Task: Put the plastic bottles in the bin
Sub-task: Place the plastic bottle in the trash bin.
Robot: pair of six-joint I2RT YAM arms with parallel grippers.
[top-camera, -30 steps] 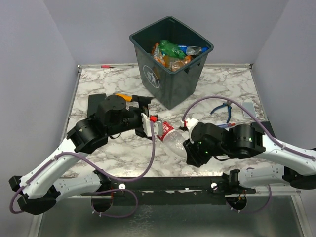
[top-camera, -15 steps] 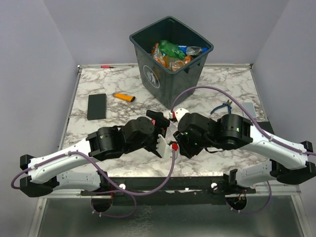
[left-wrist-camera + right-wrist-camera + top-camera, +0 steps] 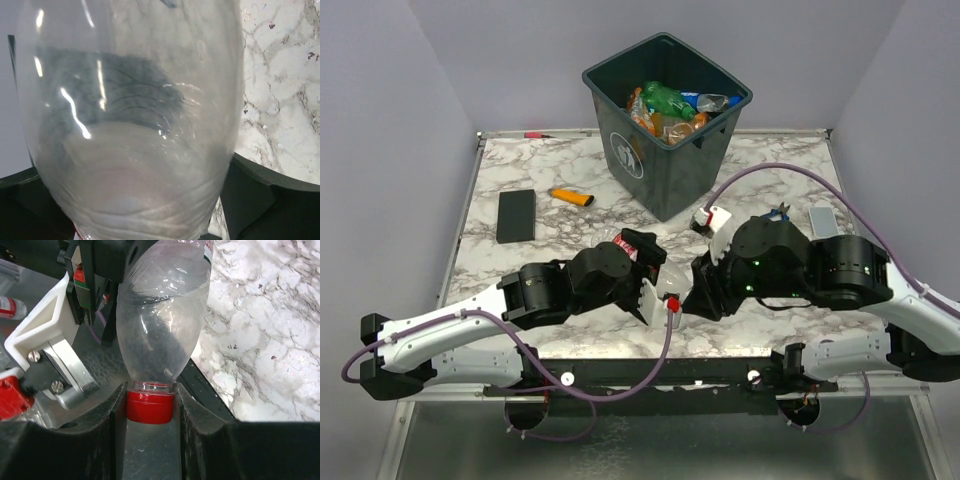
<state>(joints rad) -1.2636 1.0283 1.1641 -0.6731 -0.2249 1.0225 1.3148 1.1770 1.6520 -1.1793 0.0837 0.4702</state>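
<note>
A clear plastic bottle [image 3: 162, 315] with a red cap [image 3: 150, 405] hangs over the table's front middle. My right gripper [image 3: 150, 397] is shut on that cap, one finger on each side. The bottle's body reaches toward my left gripper [image 3: 132, 205], whose jaws stand open with the bottle's wide end [image 3: 130, 125] between them, filling that view. In the top view the two grippers [image 3: 655, 285] [image 3: 695, 292] face each other, and the bottle [image 3: 672, 287] is mostly hidden between them. The dark green-grey bin [image 3: 670, 160] stands at the back with several bottles [image 3: 665, 105] inside.
A flat black pad [image 3: 516, 215] and an orange lighter [image 3: 570, 196] lie left of the bin. Blue-handled pliers [image 3: 778, 212] and a small grey block [image 3: 821, 221] lie at the right, partly behind my right arm. A red pen [image 3: 532, 134] lies at the back edge.
My left arm moved a little lower at the front middle, with the bottle's wide end between its jaws. My right gripper turned and rose, keeping hold of the cap.
</note>
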